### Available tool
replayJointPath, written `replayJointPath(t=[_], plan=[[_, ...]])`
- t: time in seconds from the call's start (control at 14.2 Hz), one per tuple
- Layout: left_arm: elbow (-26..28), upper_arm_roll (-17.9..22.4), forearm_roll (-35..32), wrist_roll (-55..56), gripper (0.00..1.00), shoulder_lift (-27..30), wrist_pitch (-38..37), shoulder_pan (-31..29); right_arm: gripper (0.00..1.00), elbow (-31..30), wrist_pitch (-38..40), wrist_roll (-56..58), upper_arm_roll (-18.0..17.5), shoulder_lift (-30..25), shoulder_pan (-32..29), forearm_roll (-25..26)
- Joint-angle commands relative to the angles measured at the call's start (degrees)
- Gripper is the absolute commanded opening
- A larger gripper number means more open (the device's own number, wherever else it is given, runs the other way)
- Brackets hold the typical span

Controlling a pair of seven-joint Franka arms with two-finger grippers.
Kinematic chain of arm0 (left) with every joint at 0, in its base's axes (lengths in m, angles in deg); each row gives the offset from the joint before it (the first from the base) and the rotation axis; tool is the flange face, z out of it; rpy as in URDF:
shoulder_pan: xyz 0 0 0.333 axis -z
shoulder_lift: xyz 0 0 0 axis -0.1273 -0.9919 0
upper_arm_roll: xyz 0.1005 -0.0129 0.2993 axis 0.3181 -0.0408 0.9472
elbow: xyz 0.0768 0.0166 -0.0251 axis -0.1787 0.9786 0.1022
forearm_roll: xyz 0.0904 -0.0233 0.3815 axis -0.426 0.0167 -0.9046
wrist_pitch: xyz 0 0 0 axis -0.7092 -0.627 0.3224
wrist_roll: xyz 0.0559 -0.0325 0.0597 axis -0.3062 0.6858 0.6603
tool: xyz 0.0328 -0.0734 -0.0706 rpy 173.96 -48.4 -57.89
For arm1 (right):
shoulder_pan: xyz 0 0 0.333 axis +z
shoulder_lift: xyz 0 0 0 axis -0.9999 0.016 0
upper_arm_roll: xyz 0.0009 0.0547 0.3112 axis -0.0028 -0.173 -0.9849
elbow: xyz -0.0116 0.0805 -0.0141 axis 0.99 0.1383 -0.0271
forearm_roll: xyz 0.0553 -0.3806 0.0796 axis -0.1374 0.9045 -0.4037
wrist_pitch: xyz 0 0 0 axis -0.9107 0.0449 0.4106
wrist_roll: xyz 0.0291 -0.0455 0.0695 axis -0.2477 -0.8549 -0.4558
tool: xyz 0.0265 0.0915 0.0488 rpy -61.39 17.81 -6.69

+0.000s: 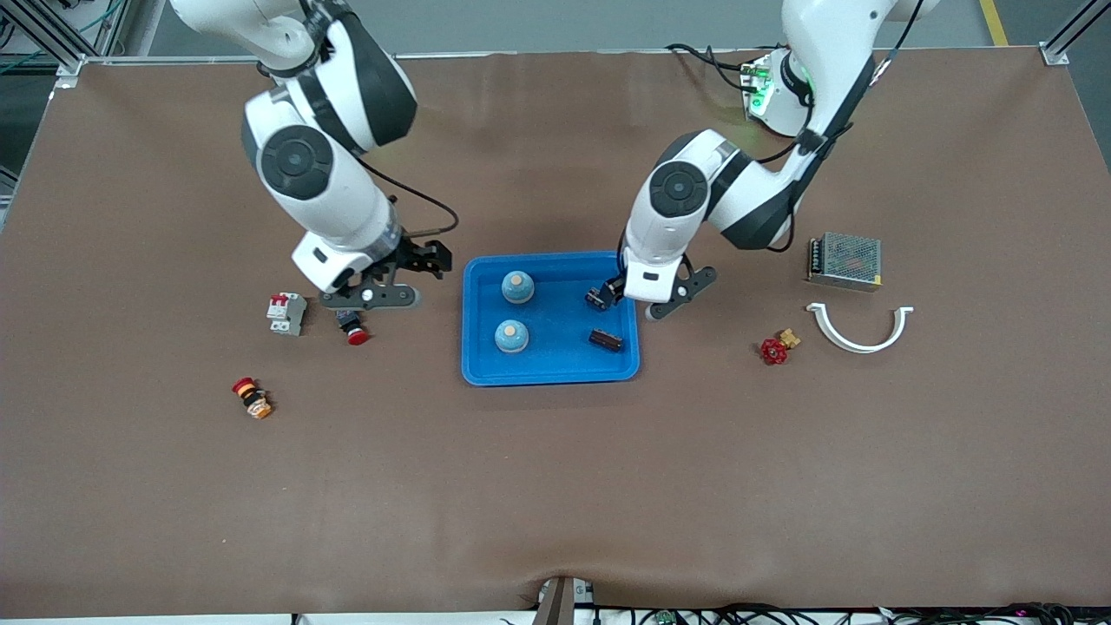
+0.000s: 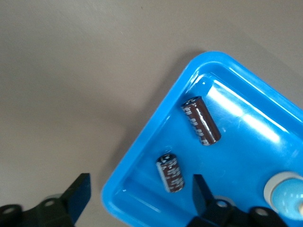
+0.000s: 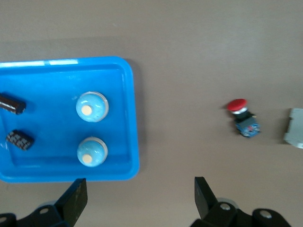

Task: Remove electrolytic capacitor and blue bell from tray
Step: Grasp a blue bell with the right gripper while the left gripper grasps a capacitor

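A blue tray [image 1: 555, 360] sits mid-table. In it lie two blue dome bells [image 1: 517, 286] [image 1: 511, 337] and two dark capacitors [image 1: 597, 299] [image 1: 606, 339]. My left gripper [image 1: 649, 302] is open and empty, low over the tray's edge toward the left arm's end. In the left wrist view its fingers [image 2: 81, 190] straddle the tray rim [image 2: 142, 146], with one capacitor [image 2: 170, 172] just inside and the other [image 2: 201, 120] beside it. My right gripper [image 1: 408, 279] is open and empty over bare table beside the tray [image 3: 135, 118]. Both bells [image 3: 92, 106] [image 3: 92, 151] also show in the right wrist view.
A red push button [image 1: 353, 330] and a circuit breaker [image 1: 286, 313] lie by the right gripper, and another button [image 1: 253, 398] lies nearer the camera. Toward the left arm's end are a red valve [image 1: 775, 349], a white curved clip [image 1: 859, 328] and a metal power supply [image 1: 844, 260].
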State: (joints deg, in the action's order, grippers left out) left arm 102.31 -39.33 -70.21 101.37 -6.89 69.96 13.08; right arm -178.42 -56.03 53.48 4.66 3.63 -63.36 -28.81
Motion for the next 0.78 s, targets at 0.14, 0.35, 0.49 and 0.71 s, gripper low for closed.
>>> replayJointPath(t=[0.14,0.35,0.49,0.71], plan=[[-9.2,0.4,-7.3,12.2,0.81,-9.5,-0.2,4.3,1.0,-2.4,-8.4,-4.1,0.6,4.9,4.7,-0.5],[-9.7,0.5,-8.0,13.9,0.72,-12.2,-0.1,5.6,1.0,-2.5,-12.3,-4.3,0.6,8.2,6.4,-0.6],[-9.7,0.5,-8.2,16.1,0.68,-13.3,-0.1,5.7,1.0,-2.5,-15.0,-6.3,0.6,10.2,7.8,-0.5],[-8.9,0.5,-8.3,18.4,0.57,-14.1,-0.2,6.1,1.0,-3.7,-17.6,-7.2,0.7,11.0,9.4,-0.2]])
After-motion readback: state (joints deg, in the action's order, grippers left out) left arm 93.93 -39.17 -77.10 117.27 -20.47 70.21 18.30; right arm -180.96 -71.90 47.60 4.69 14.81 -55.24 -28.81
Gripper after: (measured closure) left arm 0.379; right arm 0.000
